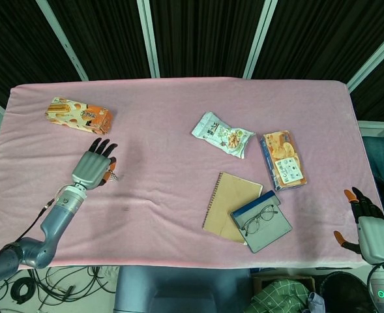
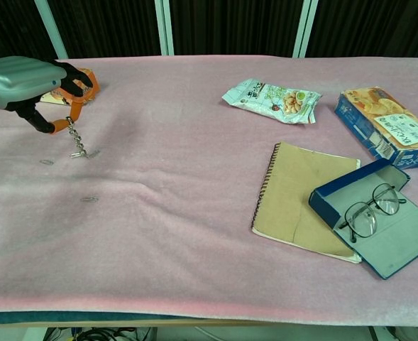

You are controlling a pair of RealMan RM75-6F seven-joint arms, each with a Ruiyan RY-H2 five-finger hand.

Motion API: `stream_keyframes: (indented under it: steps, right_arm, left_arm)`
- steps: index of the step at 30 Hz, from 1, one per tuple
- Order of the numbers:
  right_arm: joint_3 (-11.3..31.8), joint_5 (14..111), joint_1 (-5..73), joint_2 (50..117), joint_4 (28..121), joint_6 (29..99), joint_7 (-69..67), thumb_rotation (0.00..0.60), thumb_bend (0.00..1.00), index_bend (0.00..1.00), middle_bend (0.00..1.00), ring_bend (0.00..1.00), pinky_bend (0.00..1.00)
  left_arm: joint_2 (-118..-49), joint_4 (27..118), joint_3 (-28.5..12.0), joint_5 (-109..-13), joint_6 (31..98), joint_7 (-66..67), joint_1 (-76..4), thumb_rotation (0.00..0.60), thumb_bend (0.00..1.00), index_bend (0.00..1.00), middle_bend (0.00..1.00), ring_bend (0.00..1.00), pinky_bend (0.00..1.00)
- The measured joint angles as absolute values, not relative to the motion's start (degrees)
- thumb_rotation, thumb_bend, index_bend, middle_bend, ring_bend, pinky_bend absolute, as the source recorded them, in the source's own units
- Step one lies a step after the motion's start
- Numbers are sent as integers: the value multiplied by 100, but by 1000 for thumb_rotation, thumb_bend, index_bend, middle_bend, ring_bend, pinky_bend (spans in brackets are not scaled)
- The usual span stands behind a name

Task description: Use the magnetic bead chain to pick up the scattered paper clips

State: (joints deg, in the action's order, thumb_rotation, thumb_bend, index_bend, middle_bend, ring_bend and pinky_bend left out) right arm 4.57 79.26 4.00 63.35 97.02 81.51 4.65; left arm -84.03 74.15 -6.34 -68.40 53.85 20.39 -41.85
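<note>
Head view: my left hand (image 1: 94,168) sits over the left part of the pink table (image 1: 178,117), fingers pointing up-table toward the orange snack pack (image 1: 79,115); the chain itself is barely visible here, just a glint beside the fingertips; one paper clip shows as a small dark mark on the cloth (image 1: 126,209), nearer me and to the right of the hand; right hand (image 1: 364,225) is off the table's right edge, fingers spread, holding nothing, far from any clip, so this is the left arm's job.

Chest view: left hand (image 2: 35,82) pinches the top of the magnetic bead chain (image 2: 74,138) between thumb and a finger; chain hangs nearly vertical, tilted slightly right at the bottom; its lower end sits at the cloth next to a paper clip (image 2: 92,152), can't tell if touching or already stuck; two more clips lie loose: one (image 2: 47,162) left of the chain tip, just beside it, one (image 2: 89,199) further toward me, well apart; my read is the next sweep goes left or toward me along the cloth, keeping the chain end low.

Nothing stands in the way; the green snack bag (image 2: 271,96), blue box (image 2: 383,126), notebook (image 2: 304,200) and glasses case (image 2: 376,219) are all well right of the work area.
</note>
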Motion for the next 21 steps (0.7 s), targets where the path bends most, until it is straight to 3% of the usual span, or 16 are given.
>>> stream_keyframes:
  steps: [21]
  right_arm:
    - [457,7921,398,6330,9710,8150,473,600,160,0,11,84,172]
  left_arm:
    - [-8541,7282,-636,-7104,5359,1771,-4236,600,439,553,111,0,0]
